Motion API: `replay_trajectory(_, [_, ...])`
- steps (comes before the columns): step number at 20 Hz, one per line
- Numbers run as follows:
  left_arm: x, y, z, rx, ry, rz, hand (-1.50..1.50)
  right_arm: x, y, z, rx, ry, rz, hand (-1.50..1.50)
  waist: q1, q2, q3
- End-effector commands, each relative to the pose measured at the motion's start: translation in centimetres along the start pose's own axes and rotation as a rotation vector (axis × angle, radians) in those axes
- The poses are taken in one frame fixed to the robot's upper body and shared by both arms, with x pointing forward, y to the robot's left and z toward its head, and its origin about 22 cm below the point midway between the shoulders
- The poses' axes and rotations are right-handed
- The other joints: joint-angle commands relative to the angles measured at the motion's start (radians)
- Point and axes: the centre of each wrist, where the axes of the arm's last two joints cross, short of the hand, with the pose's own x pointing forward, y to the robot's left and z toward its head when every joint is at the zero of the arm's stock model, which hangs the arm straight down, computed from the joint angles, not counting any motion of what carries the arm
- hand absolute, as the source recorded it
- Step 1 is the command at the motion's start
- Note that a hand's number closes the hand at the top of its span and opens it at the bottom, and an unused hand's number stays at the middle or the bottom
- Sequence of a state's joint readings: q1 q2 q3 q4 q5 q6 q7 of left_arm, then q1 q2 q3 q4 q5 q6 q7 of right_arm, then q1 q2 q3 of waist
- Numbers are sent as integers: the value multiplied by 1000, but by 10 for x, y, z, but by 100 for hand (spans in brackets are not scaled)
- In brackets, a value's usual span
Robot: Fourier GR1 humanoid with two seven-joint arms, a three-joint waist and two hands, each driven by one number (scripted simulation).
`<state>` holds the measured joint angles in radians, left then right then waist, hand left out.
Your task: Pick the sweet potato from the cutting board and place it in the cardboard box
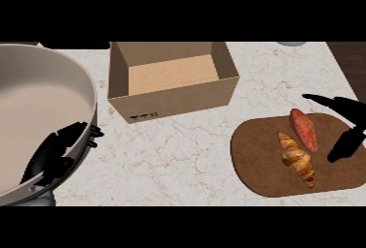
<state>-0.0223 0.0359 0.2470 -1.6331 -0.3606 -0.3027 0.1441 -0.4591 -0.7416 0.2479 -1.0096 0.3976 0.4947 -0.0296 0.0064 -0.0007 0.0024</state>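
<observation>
Sweet potato [304,130] lies at the cutting board's [257,169] top edge beside the croissant [298,160]; your right hand [346,127] hangs spread wide and empty, so close round the potato only.

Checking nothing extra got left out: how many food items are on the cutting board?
2: the sweet potato at the board's top edge, and the croissant beside it, nearer the middle.

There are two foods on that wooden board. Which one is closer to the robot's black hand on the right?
The sweet potato, reddish-orange and smooth, lies nearer the right hand. The croissant, golden-brown and ridged, sits on its far side, toward the middle of the cutting board.
</observation>
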Motion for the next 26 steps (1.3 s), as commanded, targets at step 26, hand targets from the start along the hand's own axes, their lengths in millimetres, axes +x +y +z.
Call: replay_trajectory(26, [-18, -1, 3, 143, -28, 40, 0, 21, 42, -36, 29, 6, 38, -150, -3, 0, -3])
